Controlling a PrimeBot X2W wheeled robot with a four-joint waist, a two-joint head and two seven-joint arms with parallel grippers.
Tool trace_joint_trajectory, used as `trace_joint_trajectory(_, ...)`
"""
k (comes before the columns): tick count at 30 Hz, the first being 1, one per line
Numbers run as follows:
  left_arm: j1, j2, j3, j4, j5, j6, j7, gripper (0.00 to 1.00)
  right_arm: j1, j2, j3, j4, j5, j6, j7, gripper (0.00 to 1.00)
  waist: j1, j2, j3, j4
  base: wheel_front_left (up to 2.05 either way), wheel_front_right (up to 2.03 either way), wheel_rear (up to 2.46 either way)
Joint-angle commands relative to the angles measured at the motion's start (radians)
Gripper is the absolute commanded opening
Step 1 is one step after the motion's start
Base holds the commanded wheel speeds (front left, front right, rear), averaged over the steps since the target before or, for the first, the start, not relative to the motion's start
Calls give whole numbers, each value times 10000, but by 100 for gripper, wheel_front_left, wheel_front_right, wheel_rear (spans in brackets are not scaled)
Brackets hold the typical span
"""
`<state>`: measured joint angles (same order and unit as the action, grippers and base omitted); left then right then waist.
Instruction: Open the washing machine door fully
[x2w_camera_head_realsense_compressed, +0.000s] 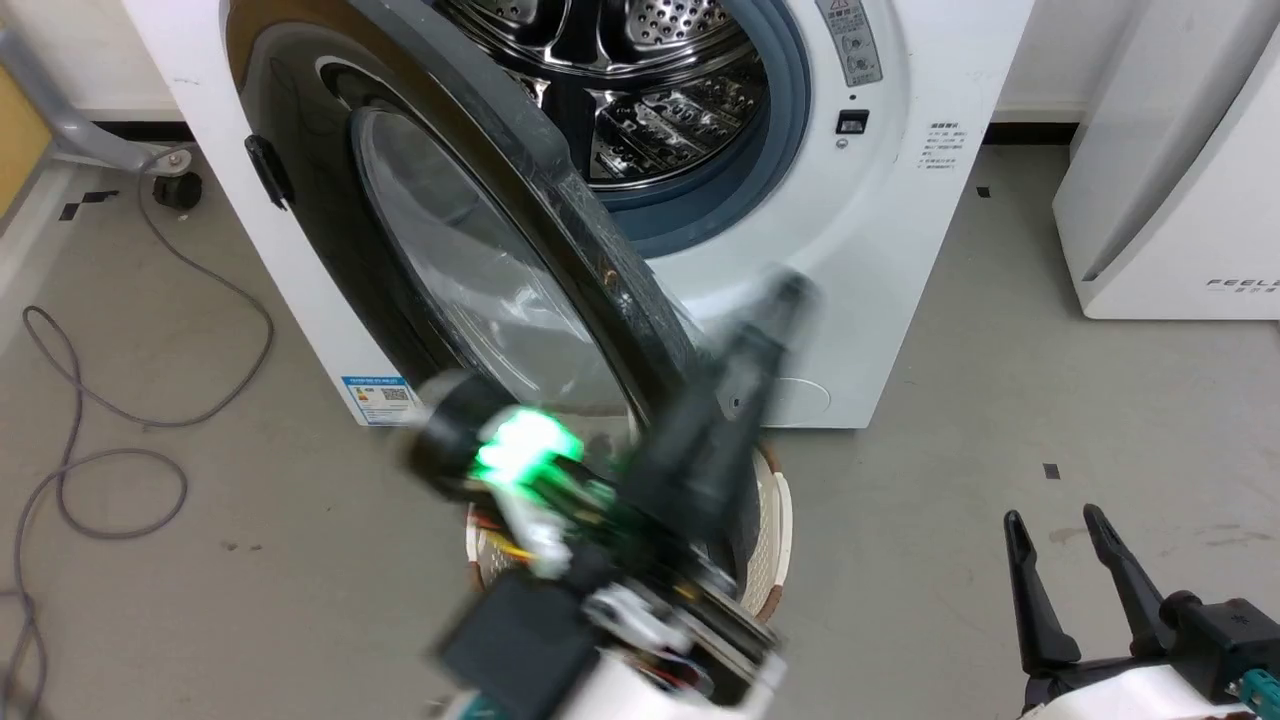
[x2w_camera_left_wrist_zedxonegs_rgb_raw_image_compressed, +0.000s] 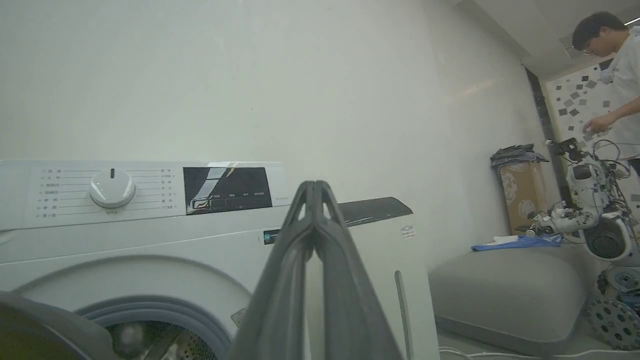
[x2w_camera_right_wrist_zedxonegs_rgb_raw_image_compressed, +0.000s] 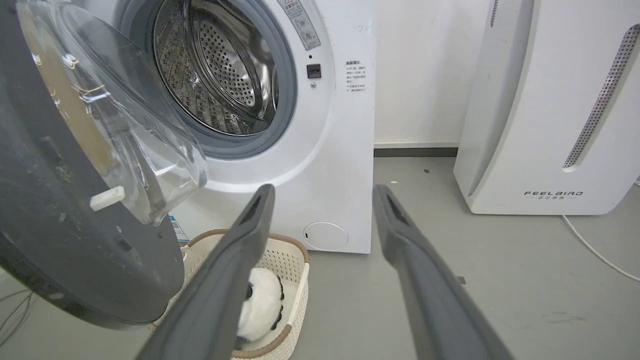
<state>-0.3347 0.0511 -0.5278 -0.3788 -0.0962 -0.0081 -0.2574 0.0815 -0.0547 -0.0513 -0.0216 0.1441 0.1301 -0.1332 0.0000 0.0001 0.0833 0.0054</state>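
Pressed together on nothing, the fingers of the left gripper (x2w_camera_left_wrist_zedxonegs_rgb_raw_image_compressed: 315, 187) rise at the centre of its wrist view. In the head view that arm is a blur at lower middle. At lower right the right gripper (x2w_camera_head_realsense_compressed: 1055, 522) is spread wide and empty. The washing machine door (x2w_camera_head_realsense_compressed: 450, 230) stands partly open at upper left, swung off the washing machine (x2w_camera_head_realsense_compressed: 900, 250). A white laundry basket (x2w_camera_head_realsense_compressed: 778, 520) sits at the machine's foot. The door looks rigid, fairly heavy and hinge-guided, with a slick face and glass bowl. Pushing its dark rim near the free edge seems surest.
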Motion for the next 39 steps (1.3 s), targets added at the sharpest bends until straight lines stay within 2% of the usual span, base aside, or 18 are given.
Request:
trace_joint_trajectory(1, -217, 2, -415, 265, -258, -110, 102, 0, -159, 45, 12, 55, 90, 6, 30, 100, 0, -1, -11, 6, 0, 0, 0)
trace_joint_trajectory(11, -64, -6, -2379, 1789, -1565, -365, 1770, 0, -185, 45, 38, 148, 147, 6, 126, 100, 0, -1, 104, 59, 0, 0, 0)
trace_joint_trajectory(15, -129, -7, -2919, 2724, -1982, -265, 2381, 0, -262, 45, 87, 231, 186, 6, 231, 100, 0, -1, 178, 54, 0, 0, 0)
trace_joint_trajectory(21, -548, -8, -3269, 3877, -2352, 277, 2838, 0, -319, 45, 130, 398, 269, 6, 285, 100, 0, -1, 212, 11, 0, 0, 0)
trace_joint_trajectory(25, -864, -8, -3296, 4268, -2626, 531, 2673, 0, -321, 45, 110, 469, 289, 6, 297, 100, 0, -1, 214, 8, 0, 0, 0)
trace_joint_trajectory(32, -1852, -8, -3375, 5480, -3272, 1264, 2293, 0, -410, 45, 147, 619, 329, 6, 328, 100, 0, -1, 239, -52, 0, 0, 0)
trace_joint_trajectory(39, -2077, -8, -3491, 6119, -3655, 1780, 2199, 0, -388, 45, 111, 775, 437, 6, 366, 100, 0, -1, 194, -93, 0, 0, 0)
